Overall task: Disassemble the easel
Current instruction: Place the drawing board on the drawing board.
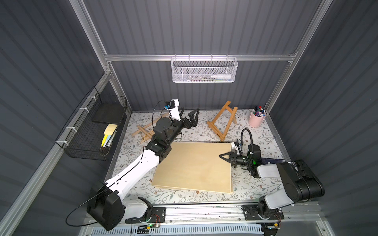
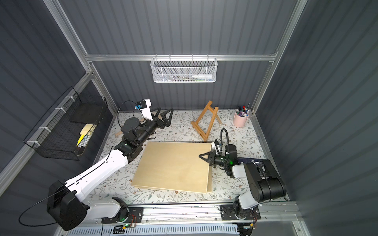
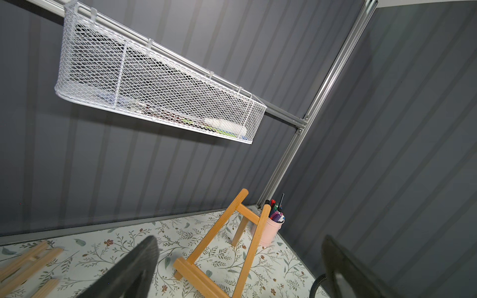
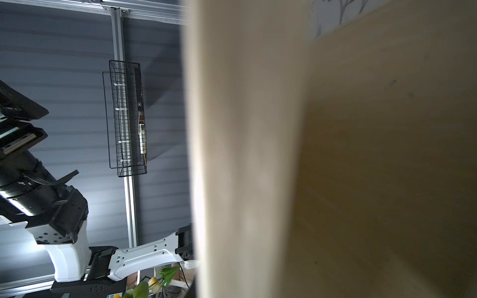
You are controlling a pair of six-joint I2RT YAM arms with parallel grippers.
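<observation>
1. The right gripper point(image 1: 222, 157) is seen closed, its tip over the right edge of the wooden board point(image 1: 194, 167); a grip cannot be confirmed.
2. The left gripper point(image 1: 190, 110) is held wide open, empty.
3. The easel point(image 1: 229, 122) is stood at the rear of the table point(image 1: 255, 183): orange-brown A-frame, crossbar, bottom ledge, back leg.

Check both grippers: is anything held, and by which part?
Left gripper is open, holding nothing. Right gripper appears shut on the top board, pinching the edge nearest that arm, toward its far corner.
</observation>
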